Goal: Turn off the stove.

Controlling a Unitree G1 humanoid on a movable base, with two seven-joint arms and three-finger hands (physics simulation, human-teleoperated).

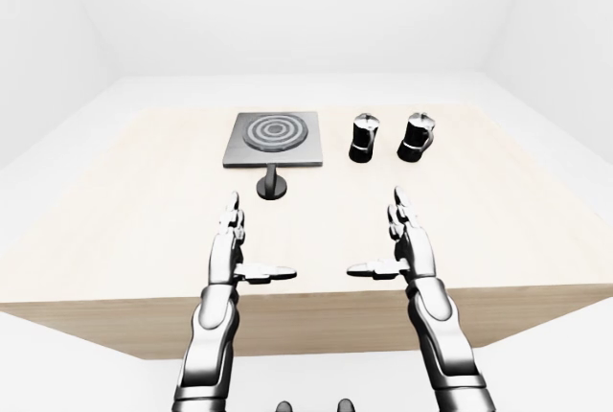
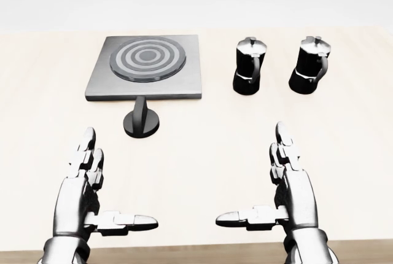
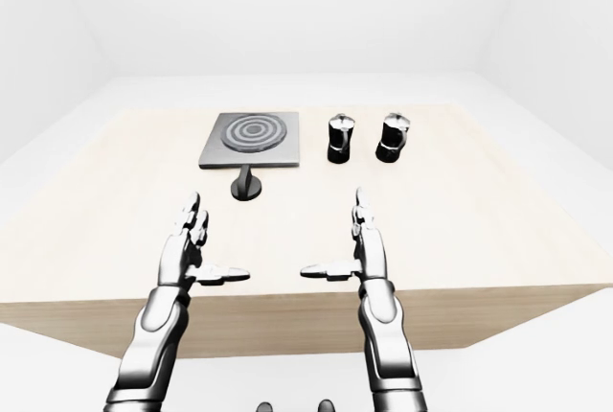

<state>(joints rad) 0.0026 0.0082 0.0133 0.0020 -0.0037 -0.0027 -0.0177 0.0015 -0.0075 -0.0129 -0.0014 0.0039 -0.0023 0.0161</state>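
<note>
With both hands spread and holding nothing, the left hand [image 2: 92,196] should, I think, reach up to the black knob [image 2: 141,120] just below the stove [image 2: 147,70], grip its ridge, and turn it, while the right hand [image 2: 285,196] stays clear.

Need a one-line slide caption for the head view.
Both open hands, left and right, hover over the table below the stove, its knob untouched.

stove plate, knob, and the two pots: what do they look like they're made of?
Stove plate: matte grey metal, flat slab, burner of grey concentric rings.
Knob: glossy black, plastic or coated metal; unclear.
Two moka pots: black bodies, shiny silver tops, likely metal.
All simulator renders, so only the look.
</note>
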